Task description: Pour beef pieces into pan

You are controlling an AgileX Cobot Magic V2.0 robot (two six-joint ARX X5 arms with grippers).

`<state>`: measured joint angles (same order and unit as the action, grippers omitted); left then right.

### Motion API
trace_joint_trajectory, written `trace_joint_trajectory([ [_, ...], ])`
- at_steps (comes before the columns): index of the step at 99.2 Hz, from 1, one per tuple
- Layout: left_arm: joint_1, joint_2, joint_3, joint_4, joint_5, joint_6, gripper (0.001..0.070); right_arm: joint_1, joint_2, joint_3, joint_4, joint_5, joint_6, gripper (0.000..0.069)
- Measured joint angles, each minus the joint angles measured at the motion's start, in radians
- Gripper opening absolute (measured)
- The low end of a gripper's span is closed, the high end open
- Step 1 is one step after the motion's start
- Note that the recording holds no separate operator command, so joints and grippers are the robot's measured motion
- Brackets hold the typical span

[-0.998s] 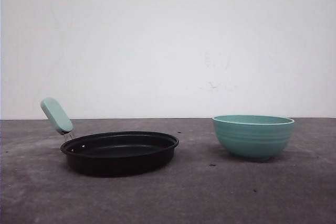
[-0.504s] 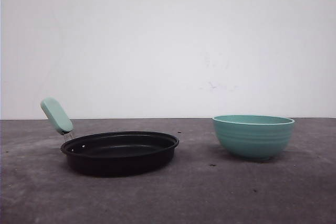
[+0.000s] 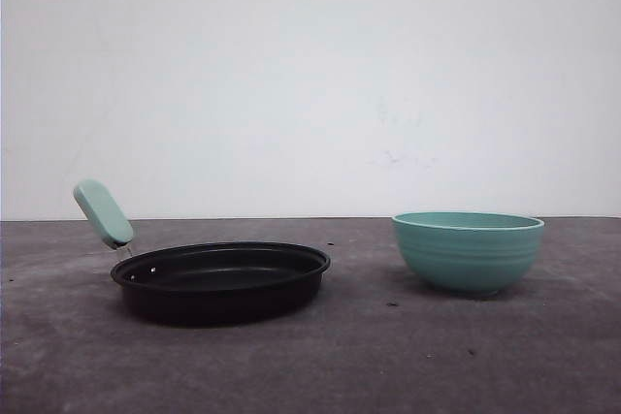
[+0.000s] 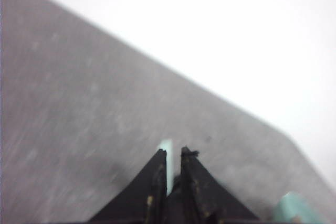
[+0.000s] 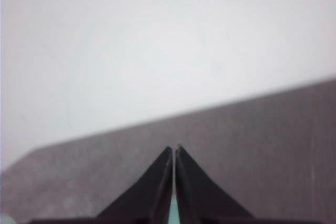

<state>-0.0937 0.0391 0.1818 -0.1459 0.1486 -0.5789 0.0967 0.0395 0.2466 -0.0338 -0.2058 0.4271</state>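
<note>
- Black pan (image 3: 221, 280) sits on the grey table (image 3: 388, 356) at the left, mint handle (image 3: 103, 212) angled up to the far left.
- Teal ribbed bowl (image 3: 468, 251) stands well apart to its right.
- Left gripper (image 4: 174, 154) has its jaws narrow around a thin mint-coloured sliver.
- Right gripper (image 5: 174, 149) has its tips nearly together.

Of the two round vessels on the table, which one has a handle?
The shallow black frying pan on the left, with its mint-green handle; the ribbed teal bowl has none.

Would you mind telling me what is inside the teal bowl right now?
From the front view, the teal bowl shows its outer wall and rim; its inside is hidden by the near wall, so any contents cannot be seen.
</note>
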Motion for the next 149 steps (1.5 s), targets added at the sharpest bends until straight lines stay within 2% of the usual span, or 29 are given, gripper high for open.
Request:
trace_joint_trajectory([
  [8,0.0,0.084,0.152,-0.072,0.001,0.003,0.0023,0.0,0.063,0.13,-0.085,0.0,-0.011,0.0008],
  [18,0.0,0.243,0.332,-0.146,0.02,0.035,0.0023,0.0,0.179,0.286,-0.171,0.0,-0.062,0.0008],
  [36,0.0,0.565,0.724,-0.238,0.117,0.104,0.0023,0.0,0.401,0.613,-0.26,-0.003,-0.166,0.0008],
  [51,-0.005,0.763,1.078,-0.344,0.124,0.172,0.0029,0.0,0.522,0.849,-0.367,-0.004,-0.223,0.0008],
  [58,-0.011,0.81,1.2,-0.369,0.135,0.201,0.0083,0.0,0.553,0.922,-0.427,-0.004,-0.24,0.0008],
  [65,-0.023,0.823,1.268,-0.39,0.139,0.222,0.0204,0.0,0.564,0.962,-0.475,-0.018,-0.246,0.0011],
  [69,-0.029,0.822,1.276,-0.399,0.139,0.227,0.0295,0.0,0.564,0.969,-0.488,-0.04,-0.249,0.0037],
  [72,-0.033,0.819,1.276,-0.413,0.139,0.23,0.0368,0.0,0.562,0.969,-0.494,-0.055,-0.249,0.0084],
  [80,-0.042,0.813,1.276,-0.457,0.141,0.238,0.054,0.0,0.562,0.969,-0.512,-0.062,-0.249,0.0305],
  [90,-0.042,0.817,1.276,-0.499,0.14,0.243,0.0637,0.0,0.563,0.969,-0.533,-0.058,-0.247,0.0606],
  [95,-0.042,0.821,1.275,-0.516,0.138,0.244,0.0654,0.0,0.563,0.969,-0.542,-0.056,-0.247,0.0682],
  [105,-0.042,0.832,1.271,-0.559,0.127,0.246,0.0664,0.0,0.563,0.969,-0.564,-0.055,-0.246,0.0682],
  [117,-0.062,0.821,1.227,-0.571,0.069,0.248,0.0666,0.0,0.565,0.969,-0.604,-0.055,-0.247,0.0682],
  [135,-0.072,0.764,0.972,-0.473,0.06,0.251,0.0666,0.0,0.57,0.969,-0.649,-0.053,-0.248,0.0682],
  [142,-0.072,0.758,0.826,-0.404,0.066,0.216,0.0666,0.0,0.571,0.969,-0.653,-0.053,-0.248,0.0682],
  [149,-0.072,0.775,0.669,-0.312,0.107,0.144,0.0666,0.0,0.571,0.969,-0.665,-0.053,-0.248,0.0682],
])
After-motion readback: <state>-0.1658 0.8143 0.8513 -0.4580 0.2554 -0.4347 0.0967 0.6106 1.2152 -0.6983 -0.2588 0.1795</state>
